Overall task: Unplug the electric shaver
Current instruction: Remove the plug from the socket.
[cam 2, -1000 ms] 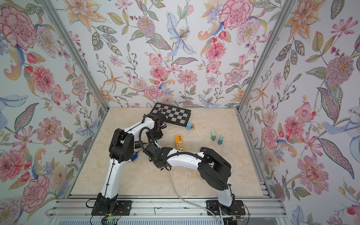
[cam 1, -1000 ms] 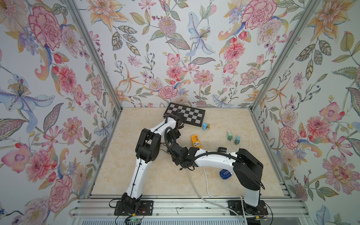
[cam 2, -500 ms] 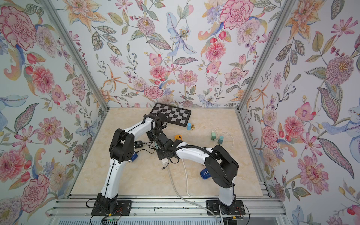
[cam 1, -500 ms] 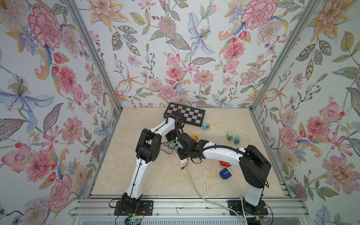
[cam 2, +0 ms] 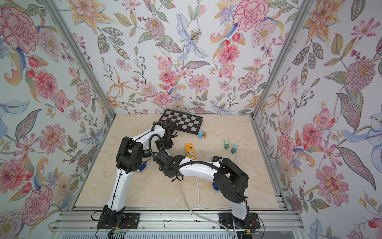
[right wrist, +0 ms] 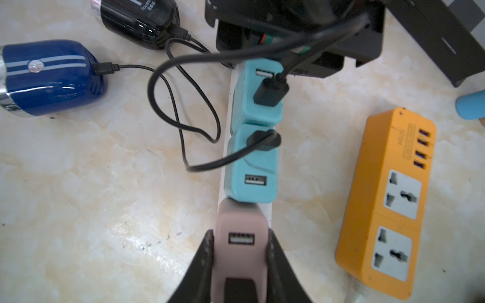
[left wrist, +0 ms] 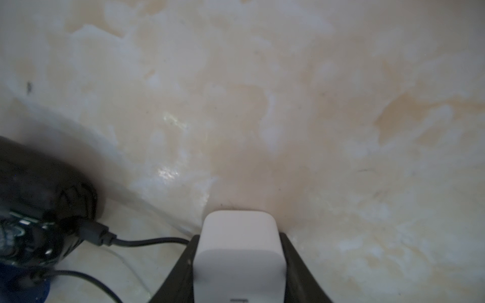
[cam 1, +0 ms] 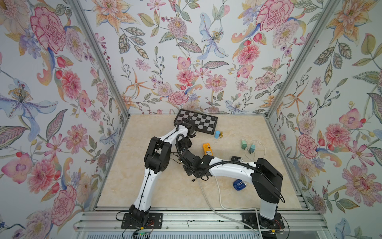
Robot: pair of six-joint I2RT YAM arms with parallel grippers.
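Observation:
In the right wrist view a blue electric shaver [right wrist: 49, 78] and a black one [right wrist: 139, 21] lie on the marble table, each with a thin black cable plugged into it. The cables loop toward black USB plugs in two teal adapters [right wrist: 249, 105] on a white power strip [right wrist: 226, 136]; I cannot trace which goes where. My right gripper [right wrist: 239, 233] is shut on a pink adapter [right wrist: 240, 251] on that strip. My left gripper [left wrist: 239, 237] is shut on the strip's white end [left wrist: 237, 262], beside the black shaver [left wrist: 34, 183]. Both top views show the two wrists close together mid-table.
An orange power strip [right wrist: 388, 204] lies just beside the white one. A chessboard [cam 1: 198, 123], a light blue cylinder [cam 1: 216, 134] and two green adapters [cam 1: 244, 143] on a white cable sit farther back. Another blue object [cam 1: 238, 184] lies under my right arm.
My right arm swung out toward the back half a second ago and has returned to about where it was a second ago. Both grips look unchanged.

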